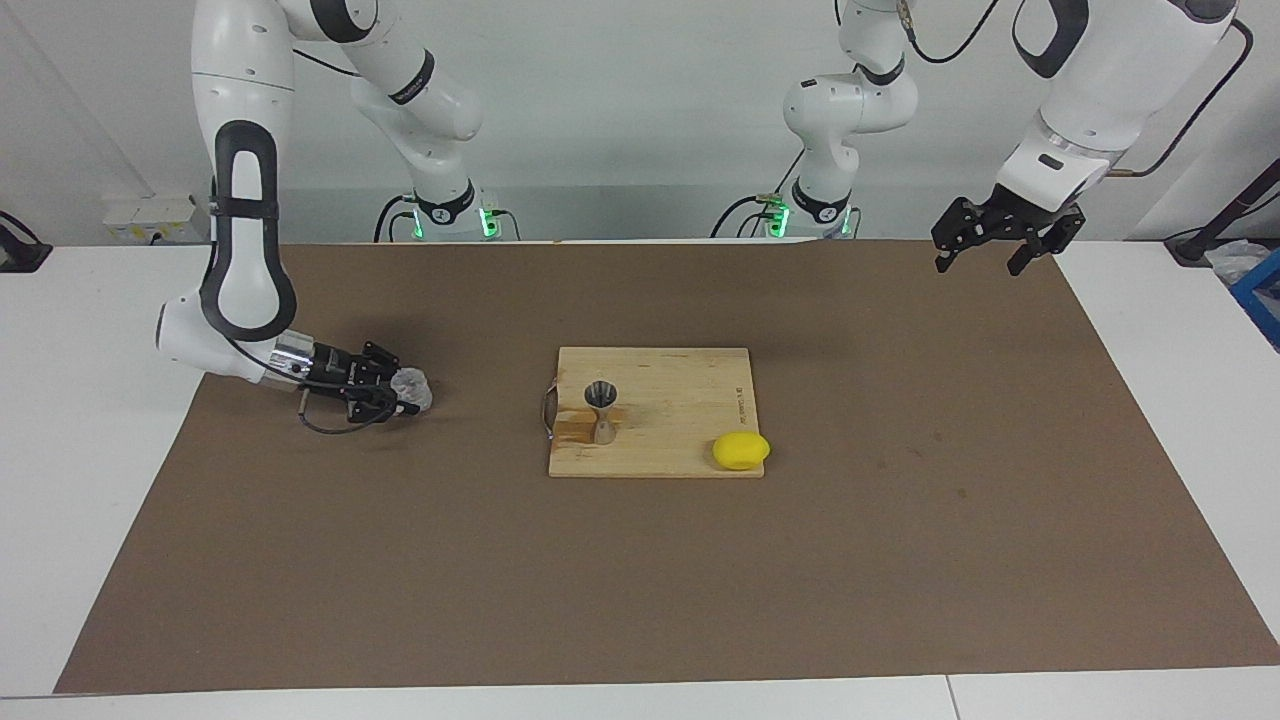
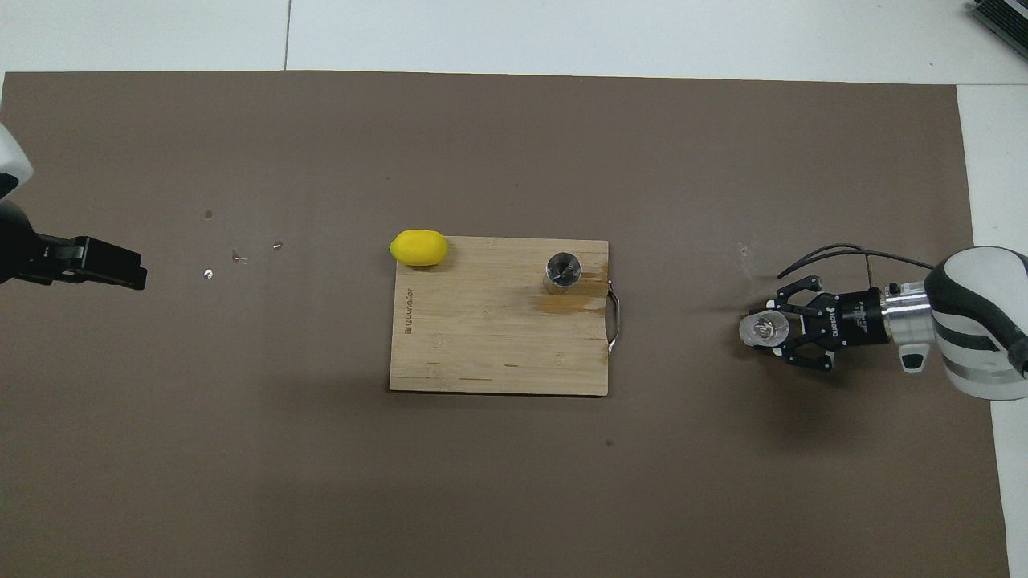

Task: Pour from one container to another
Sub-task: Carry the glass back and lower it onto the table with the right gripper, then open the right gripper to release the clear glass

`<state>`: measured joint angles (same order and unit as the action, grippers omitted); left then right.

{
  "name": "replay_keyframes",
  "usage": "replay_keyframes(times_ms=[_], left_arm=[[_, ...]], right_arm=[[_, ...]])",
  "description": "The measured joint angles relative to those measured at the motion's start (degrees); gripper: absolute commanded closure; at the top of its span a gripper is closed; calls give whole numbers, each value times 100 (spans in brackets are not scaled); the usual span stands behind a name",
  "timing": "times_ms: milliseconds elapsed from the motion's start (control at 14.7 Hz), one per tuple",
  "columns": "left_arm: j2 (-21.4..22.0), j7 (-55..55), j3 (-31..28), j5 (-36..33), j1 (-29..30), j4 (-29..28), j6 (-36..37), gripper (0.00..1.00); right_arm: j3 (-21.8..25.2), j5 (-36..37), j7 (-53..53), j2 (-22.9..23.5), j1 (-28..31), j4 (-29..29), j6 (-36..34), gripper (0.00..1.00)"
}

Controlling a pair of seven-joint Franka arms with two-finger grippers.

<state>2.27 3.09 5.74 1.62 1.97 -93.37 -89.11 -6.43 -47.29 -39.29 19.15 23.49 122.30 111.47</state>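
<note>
The right gripper [image 1: 400, 392] lies low over the brown mat [image 1: 640, 580] toward the right arm's end of the table, reaching in sideways with its fingers [image 2: 791, 347] set on either side of the clear cup [image 1: 412, 386]; the cup sits between them, at or just above the mat, and whether the fingers press its walls or only flank it cannot be told. The cup stands upright, its open mouth seen from above as a pale ring [image 2: 764, 330], well apart from the wooden cutting board [image 1: 680, 385] at the middle of the mat. On the board, near the edge that carries its metal handle [image 1: 546, 408], the grey metal jigger [image 1: 603, 410] stands upright beside a darker damp-looking patch [image 2: 572, 303]. A yellow lemon [image 1: 741, 450] rests at the board's corner farther from the robots, toward the left arm's end. The left gripper [image 1: 992, 252] waits raised over the mat's left end, its fingers spread apart and holding nothing.
</note>
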Motion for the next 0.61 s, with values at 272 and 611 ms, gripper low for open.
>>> replay_keyframes(times_ms=[272,611], left_arm=[[0,0,0,0,0,0,0,0],[0,0,0,0,0,0,0,0]], right_arm=[[5,-47,1,-3,201,121,245,0],[60,183,95,-112,569,95,429,0]])
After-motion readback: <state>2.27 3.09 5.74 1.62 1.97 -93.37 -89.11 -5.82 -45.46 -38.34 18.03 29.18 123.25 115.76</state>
